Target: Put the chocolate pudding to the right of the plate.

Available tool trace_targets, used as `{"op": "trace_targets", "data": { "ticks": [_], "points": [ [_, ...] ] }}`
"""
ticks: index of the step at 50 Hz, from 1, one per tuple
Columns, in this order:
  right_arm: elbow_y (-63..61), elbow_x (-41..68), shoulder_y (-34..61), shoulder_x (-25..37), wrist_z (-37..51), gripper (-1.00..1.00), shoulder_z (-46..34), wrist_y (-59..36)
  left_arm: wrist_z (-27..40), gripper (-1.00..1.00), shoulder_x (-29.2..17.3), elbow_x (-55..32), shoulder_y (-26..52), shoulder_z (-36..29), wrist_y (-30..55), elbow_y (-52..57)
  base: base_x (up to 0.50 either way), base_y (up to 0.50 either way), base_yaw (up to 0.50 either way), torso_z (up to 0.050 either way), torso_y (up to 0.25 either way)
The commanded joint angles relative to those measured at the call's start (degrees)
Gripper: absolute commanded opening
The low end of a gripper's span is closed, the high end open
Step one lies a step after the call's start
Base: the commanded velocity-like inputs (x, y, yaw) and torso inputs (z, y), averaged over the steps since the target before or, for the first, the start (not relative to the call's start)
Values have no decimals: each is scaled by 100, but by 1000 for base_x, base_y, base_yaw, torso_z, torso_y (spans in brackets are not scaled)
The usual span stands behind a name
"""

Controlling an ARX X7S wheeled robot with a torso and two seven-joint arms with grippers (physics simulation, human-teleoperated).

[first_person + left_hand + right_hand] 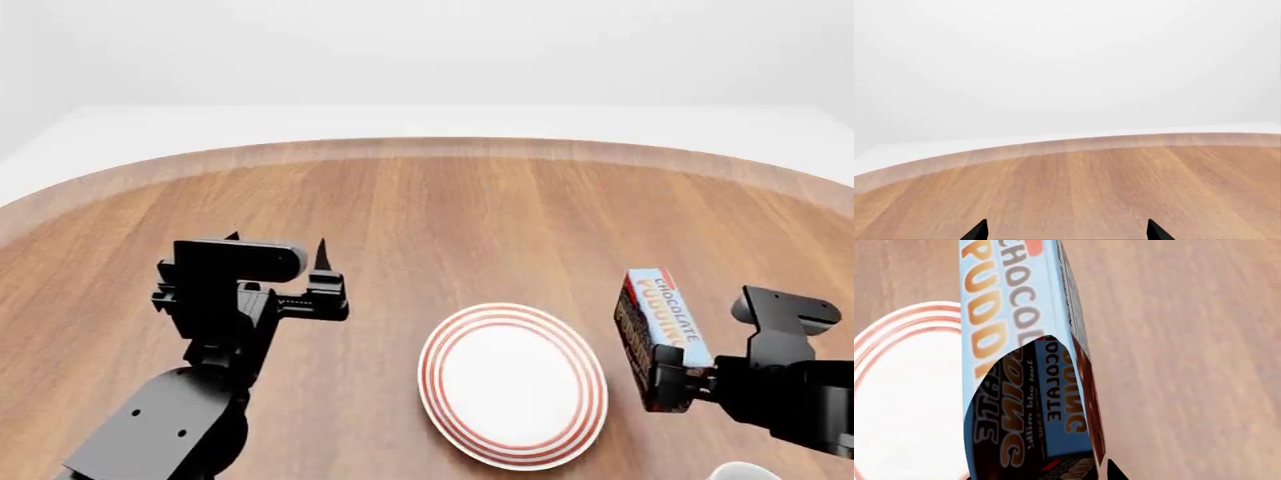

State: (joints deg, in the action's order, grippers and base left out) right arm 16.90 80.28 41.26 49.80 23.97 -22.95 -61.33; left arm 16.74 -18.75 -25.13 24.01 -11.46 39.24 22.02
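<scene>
While the chocolate pudding (663,335) stands just to the right of the plate (513,386) in the head view, the right gripper (690,380) is at the near end of the carton, and its fingers are closed on it. The carton shows its light blue top panel with the orange letters upward, and its dark brown side faces the plate. I cannot tell if the carton touches the wooden table (441,230) or is a little above it. A narrow strip of wood is visible between the carton and the red-ringed rim of the plate, so they are near but apart.

From the right wrist view, the chocolate pudding (1024,365) fills the middle of the picture, very close to the camera, with the plate (904,400) beside it and one dark fingertip of the right gripper at its lower end.

The left gripper (320,285) is well apart from the plate, over the left part of the table, and its two black fingers are spread with nothing between them. From the left wrist view, only the two finger tips (977,231) and the table (1121,185) with its curved edge are seen.

A white object (745,470) is partly visible at the near right edge of the head view; it is too much cut off to name.
</scene>
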Motion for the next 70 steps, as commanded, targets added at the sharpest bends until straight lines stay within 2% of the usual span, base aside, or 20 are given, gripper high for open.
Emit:
{"op": "trace_targets", "data": {
  "ticks": [1, 21, 41, 42, 59, 70],
  "points": [
    [546, -500, 137, -135, -560, -100, -203, 273, 9, 100, -15, 0, -41, -31, -42, -12, 0, 0, 0, 0, 0],
    [1191, -766, 56, -48, -1081, -100, -313, 523, 35, 100, -53, -41, -82, -48, -50, 23, 0, 0, 0, 0, 0],
    [1099, -652, -73, -10, -1145, -100, -233, 584, 56, 100, -52, -50, -43, -115, -66, -11, 0, 0, 0, 0, 0],
    [1031, -643, -89, 15, -1222, 100, -240, 584, 57, 100, -53, -52, -40, -117, -64, -12, 0, 0, 0, 0, 0],
    [868, -501, -58, 71, -1001, 100, -33, 681, 62, 100, -68, -60, -57, -143, -123, -69, 0, 0, 0, 0, 0],
    [-756, 493, 13, 695, -214, 100, 818, 585, 78, 100, -76, -84, -28, -155, -107, -67, 0, 0, 0, 0, 0]
  ]
}}
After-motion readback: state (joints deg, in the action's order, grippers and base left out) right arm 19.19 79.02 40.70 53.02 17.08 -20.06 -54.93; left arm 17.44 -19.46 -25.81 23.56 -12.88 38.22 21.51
